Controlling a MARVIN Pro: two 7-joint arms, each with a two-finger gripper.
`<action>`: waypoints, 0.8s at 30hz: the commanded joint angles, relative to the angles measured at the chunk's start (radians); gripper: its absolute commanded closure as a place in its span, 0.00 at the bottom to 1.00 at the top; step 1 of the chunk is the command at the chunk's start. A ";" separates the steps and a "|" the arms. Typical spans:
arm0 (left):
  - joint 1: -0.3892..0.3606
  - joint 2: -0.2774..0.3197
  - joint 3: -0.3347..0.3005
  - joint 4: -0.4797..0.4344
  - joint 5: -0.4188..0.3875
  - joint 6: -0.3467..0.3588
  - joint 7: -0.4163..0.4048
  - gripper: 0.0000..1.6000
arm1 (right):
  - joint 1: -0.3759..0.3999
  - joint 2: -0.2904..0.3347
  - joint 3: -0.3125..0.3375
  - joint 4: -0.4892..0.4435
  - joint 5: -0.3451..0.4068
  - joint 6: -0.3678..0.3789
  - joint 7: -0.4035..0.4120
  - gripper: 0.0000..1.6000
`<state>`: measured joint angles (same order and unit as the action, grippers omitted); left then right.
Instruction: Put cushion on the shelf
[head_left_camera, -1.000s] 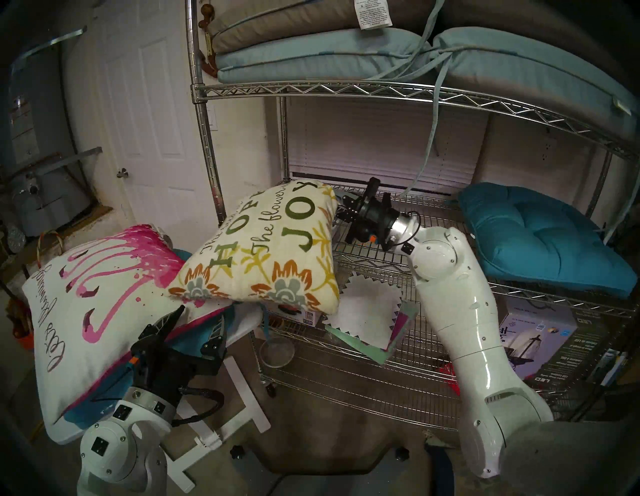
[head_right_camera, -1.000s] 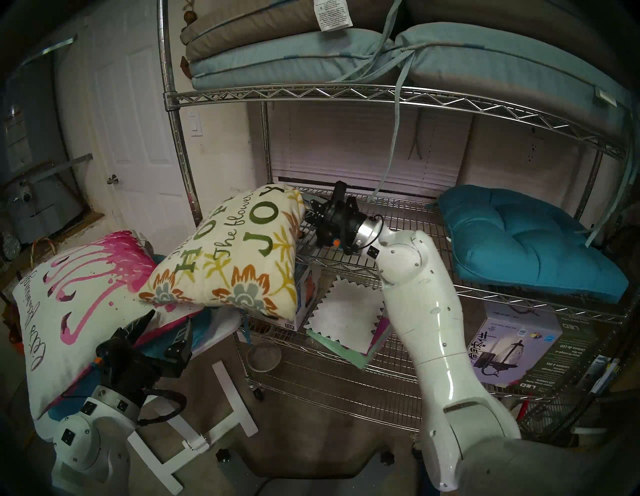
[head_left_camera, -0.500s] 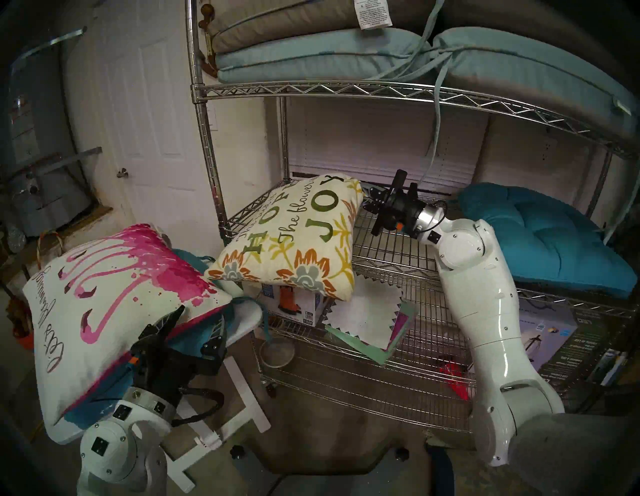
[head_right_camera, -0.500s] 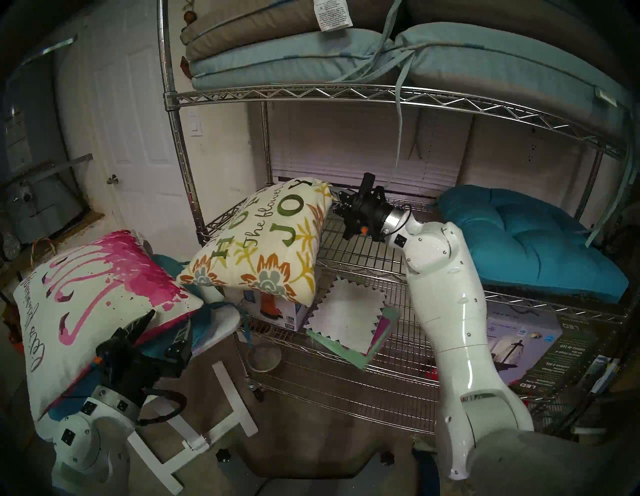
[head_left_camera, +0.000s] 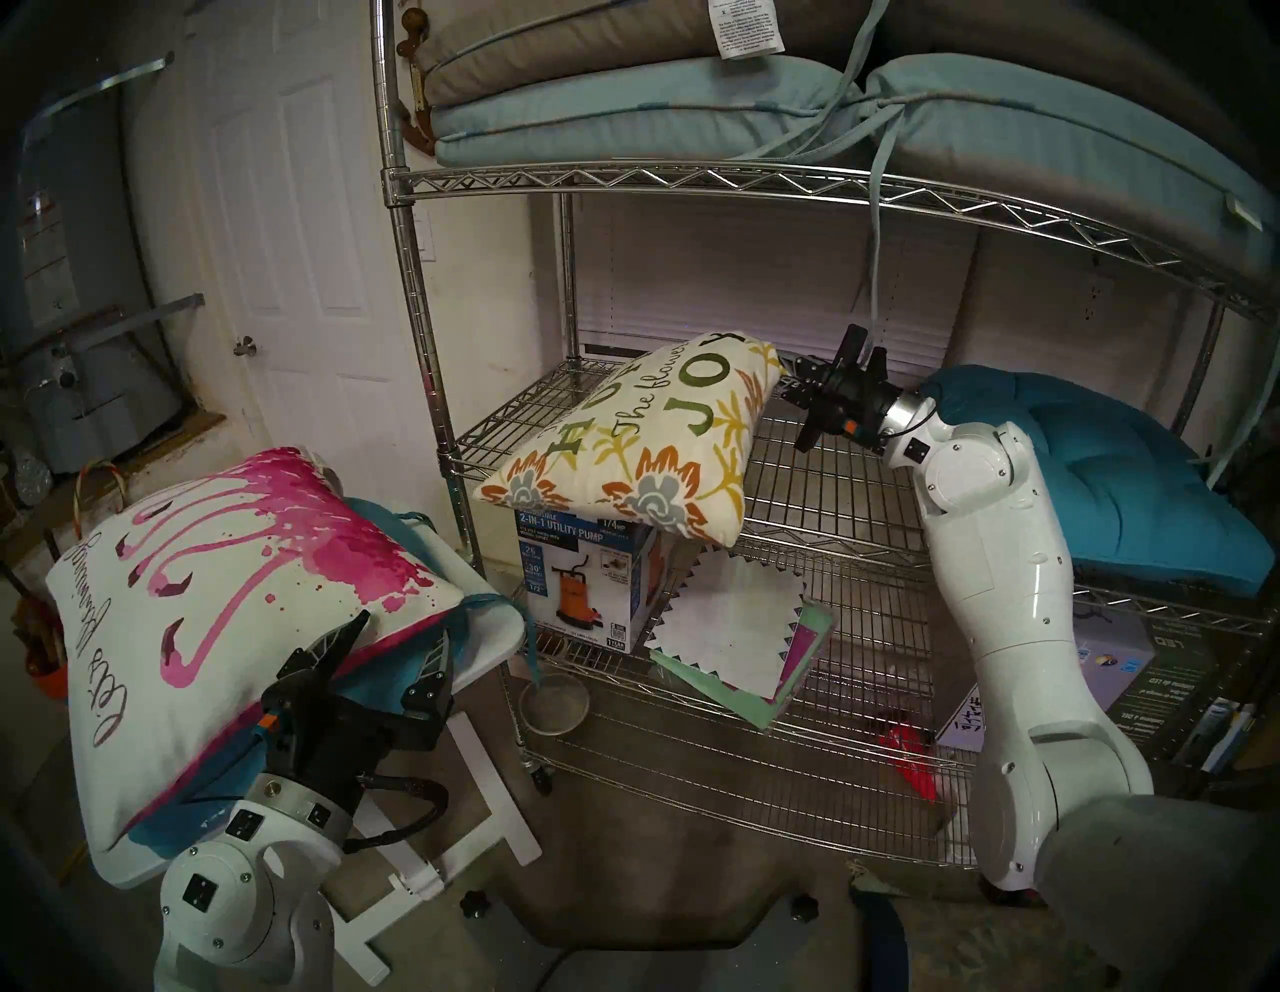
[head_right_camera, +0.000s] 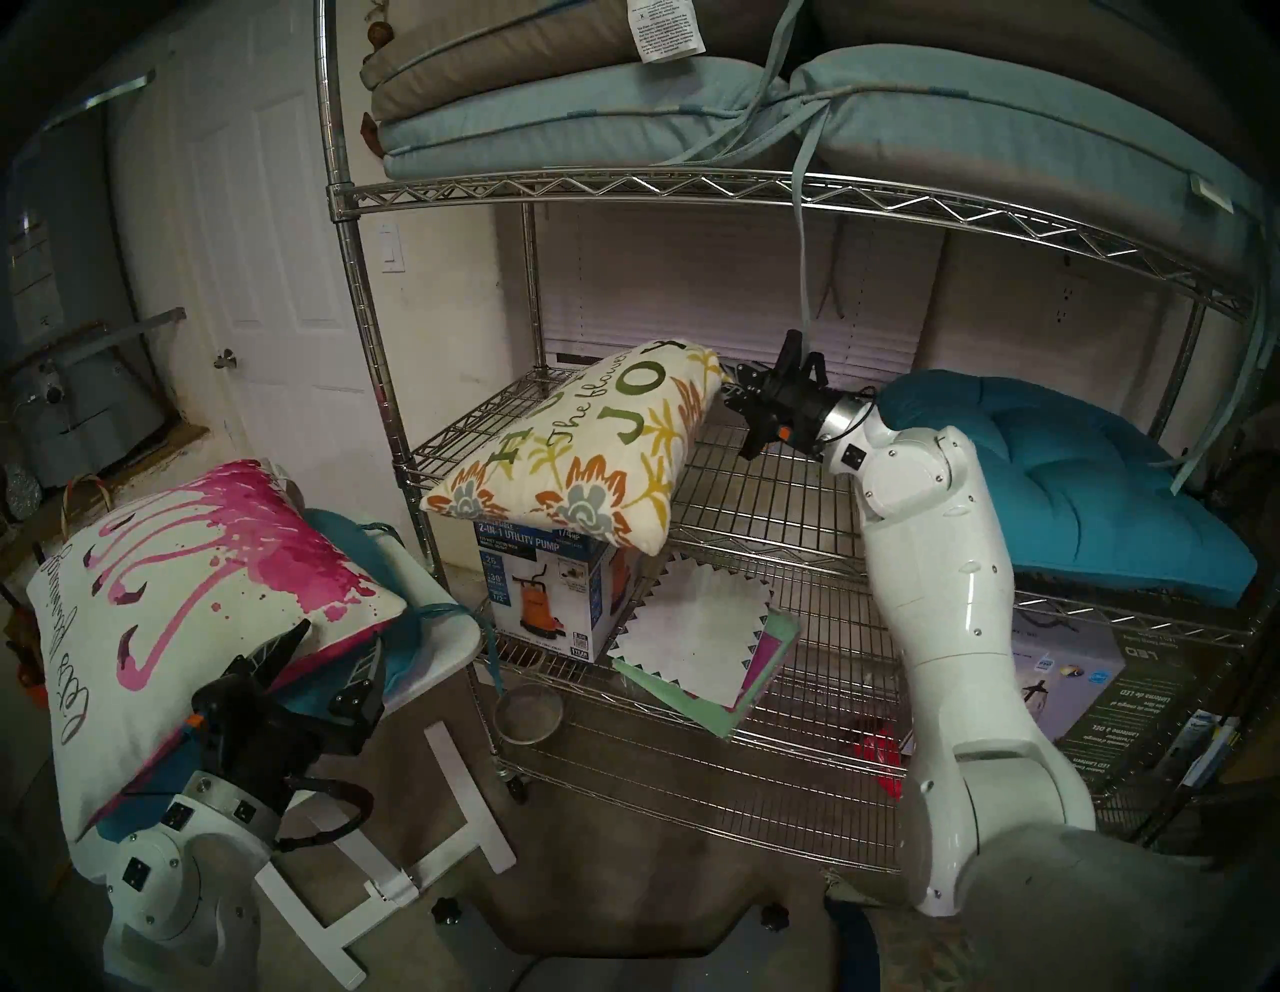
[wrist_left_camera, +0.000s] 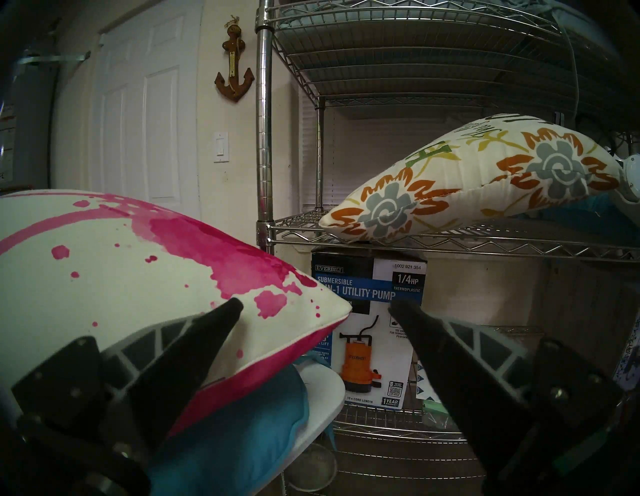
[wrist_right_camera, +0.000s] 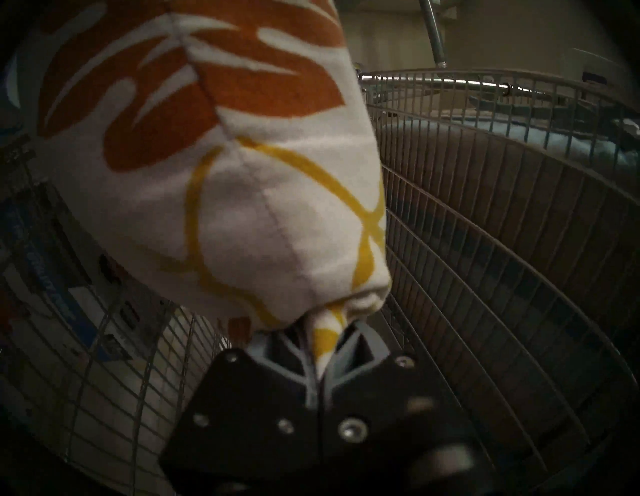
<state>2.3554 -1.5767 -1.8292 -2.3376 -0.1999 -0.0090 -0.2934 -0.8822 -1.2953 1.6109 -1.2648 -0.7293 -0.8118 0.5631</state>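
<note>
A cream cushion (head_left_camera: 644, 443) (head_right_camera: 589, 450) (wrist_left_camera: 485, 180) (wrist_right_camera: 225, 166) with orange flowers and green lettering hangs tilted over the middle tier of the chrome wire shelf (head_left_camera: 817, 478) (head_right_camera: 762, 485) (wrist_left_camera: 450, 239) (wrist_right_camera: 485, 225). Its lower front edge lies at the tier's zigzag rim. My right gripper (head_left_camera: 789, 377) (head_right_camera: 731, 388) (wrist_right_camera: 325, 346) is shut on the cushion's raised far corner. Low on the left, my left gripper (head_left_camera: 398, 641) (head_right_camera: 339, 644) (wrist_left_camera: 313, 304) stands open beside the corner of a white cushion with pink flamingos (head_left_camera: 228, 582) (head_right_camera: 187, 589) (wrist_left_camera: 121, 273), holding nothing.
The flamingo cushion lies on a teal cushion (wrist_left_camera: 235, 433) on a small white folding table (head_left_camera: 485, 623). A teal tufted cushion (head_left_camera: 1122, 478) fills the tier's right half. Grey-blue pads (head_left_camera: 623, 104) sit on the top tier. A pump box (head_left_camera: 589, 589) and papers (head_left_camera: 741, 637) lie below.
My right arm has carried the flowered cushion to the right and back, off the flamingo cushion and onto the shelf's middle tier. The pump box has come into sight. The left arm has stayed still.
</note>
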 joint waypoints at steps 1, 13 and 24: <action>-0.001 -0.001 0.001 -0.019 0.000 -0.003 0.001 0.00 | 0.106 0.042 0.034 0.012 0.017 -0.017 -0.004 1.00; -0.001 -0.001 0.001 -0.020 0.000 -0.003 0.001 0.00 | 0.168 0.103 0.084 0.101 0.015 -0.054 0.000 1.00; -0.001 -0.002 0.001 -0.020 0.001 -0.003 0.001 0.00 | 0.170 0.177 0.157 0.159 0.017 -0.097 -0.006 1.00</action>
<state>2.3554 -1.5767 -1.8293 -2.3374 -0.1999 -0.0090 -0.2936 -0.7592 -1.1796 1.7195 -1.1195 -0.7282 -0.8866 0.5745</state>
